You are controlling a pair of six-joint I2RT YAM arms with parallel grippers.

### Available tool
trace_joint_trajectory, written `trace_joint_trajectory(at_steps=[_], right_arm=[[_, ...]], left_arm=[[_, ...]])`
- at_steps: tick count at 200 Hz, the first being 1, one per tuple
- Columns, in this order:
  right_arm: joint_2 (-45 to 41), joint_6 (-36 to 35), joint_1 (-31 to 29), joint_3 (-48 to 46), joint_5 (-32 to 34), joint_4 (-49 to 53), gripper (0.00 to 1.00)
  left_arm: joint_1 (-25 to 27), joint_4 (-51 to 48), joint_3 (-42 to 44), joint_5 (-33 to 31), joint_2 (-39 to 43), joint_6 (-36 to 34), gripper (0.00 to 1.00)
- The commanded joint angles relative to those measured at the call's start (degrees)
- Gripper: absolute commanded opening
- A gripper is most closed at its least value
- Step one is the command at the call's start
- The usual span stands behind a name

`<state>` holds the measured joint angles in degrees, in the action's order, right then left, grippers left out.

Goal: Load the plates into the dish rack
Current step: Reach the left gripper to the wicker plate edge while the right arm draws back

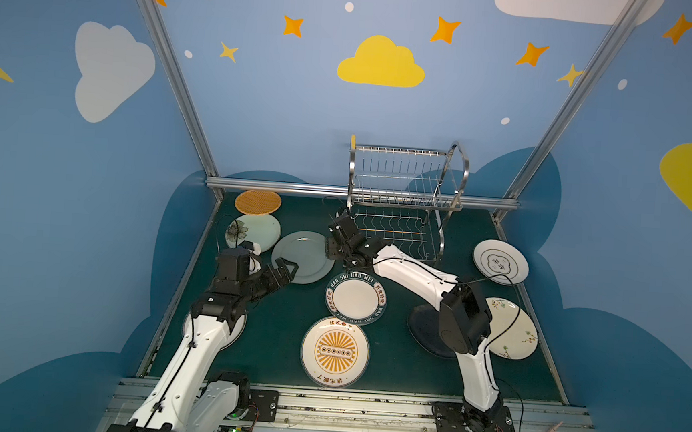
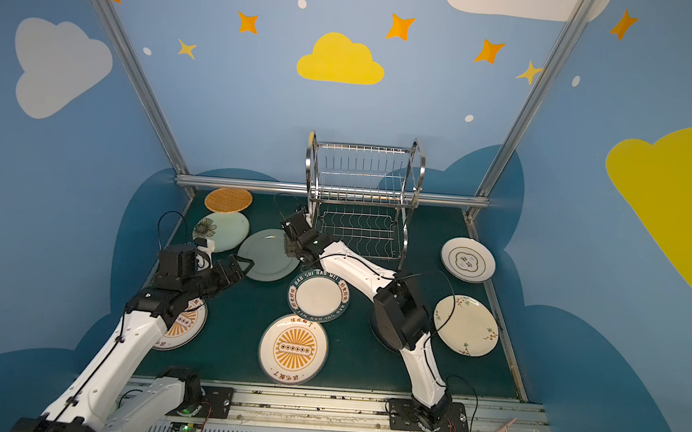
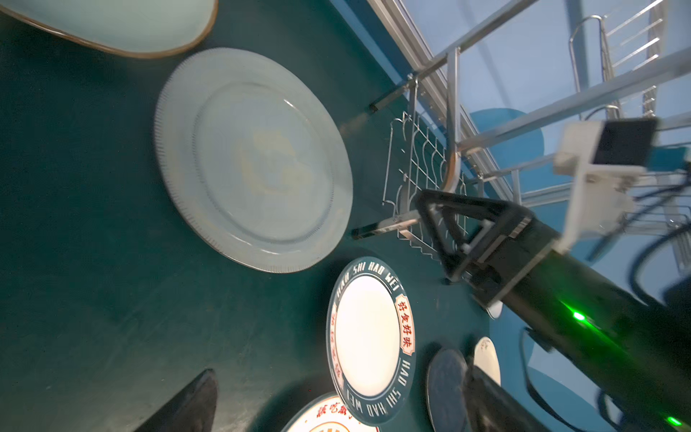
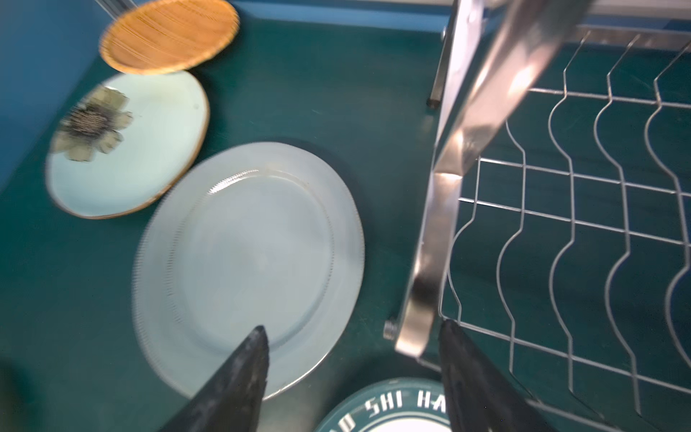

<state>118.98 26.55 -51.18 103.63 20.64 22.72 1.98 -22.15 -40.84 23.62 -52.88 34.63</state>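
The dish rack [image 1: 399,150] stands upright at the back of the green counter [image 1: 270,316]. The right tool [image 4: 353,327] is at the rack's left front foot, fingers spread with nothing between them, one fingertip over the rim of the grey-green plate [image 1: 306,256]. That plate lies flat just left of the rack. The left tool [image 1: 286,270], spread wide and empty, hangs at the plate's edge farthest from the rack. The lettered plate [image 1: 355,299] and sunburst plate [image 1: 335,352] lie flat in front of the rack. The woven orange plate [image 1: 257,202] and floral plate [image 1: 253,231] lie farther left of it.
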Motion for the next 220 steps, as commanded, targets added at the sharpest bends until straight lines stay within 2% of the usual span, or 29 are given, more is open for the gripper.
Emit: trace_joint_trajectory(at_steps=[1, 23, 38, 64, 105, 158, 178, 198, 220], right_arm=[[-8.9, -2.3, -0.3, -3.4, -1.3, -1.3, 0.78], [-17.3, -4.3, -0.2, -11.9, -3.7, -3.8, 0.84], [-23.7, -5.7, 0.0, -17.8, -6.3, -5.6, 0.87], [-31.7, -7.9, 0.2, -25.5, -7.9, -7.9, 0.90], [-39.7, -10.0, 0.7, -32.6, -11.7, -9.4, 0.91], [-48.9, -13.7, 2.7, -41.3, -12.4, -8.6, 0.94], [-50.4, -13.9, 4.2, -42.9, -15.8, -7.2, 0.94], [-51.9, -13.2, 4.9, -44.3, -15.8, -6.1, 0.94], [-53.8, -12.7, 5.9, -46.5, -17.3, -6.1, 0.94]], left_arm=[[-1.5, -4.3, -3.6, -5.7, -1.3, 4.8, 1.00], [-4.9, -6.9, -7.4, -6.9, -3.3, 9.3, 1.00], [-7.9, -4.4, -8.5, -5.7, -4.1, 11.8, 1.00], [-12.4, 0.8, -10.5, -7.1, -8.6, 16.2, 1.00], [-15.7, 7.3, -18.8, -10.2, -23.4, 18.3, 1.00], [-18.2, 6.6, -38.5, -4.2, -49.7, 20.2, 0.98], [-19.0, 6.2, -46.3, -1.4, -59.1, 19.9, 0.87], [-19.9, 7.9, -53.0, 2.7, -67.2, 20.4, 0.76], [-20.3, 6.4, -60.7, 5.2, -74.4, 20.9, 0.73]])
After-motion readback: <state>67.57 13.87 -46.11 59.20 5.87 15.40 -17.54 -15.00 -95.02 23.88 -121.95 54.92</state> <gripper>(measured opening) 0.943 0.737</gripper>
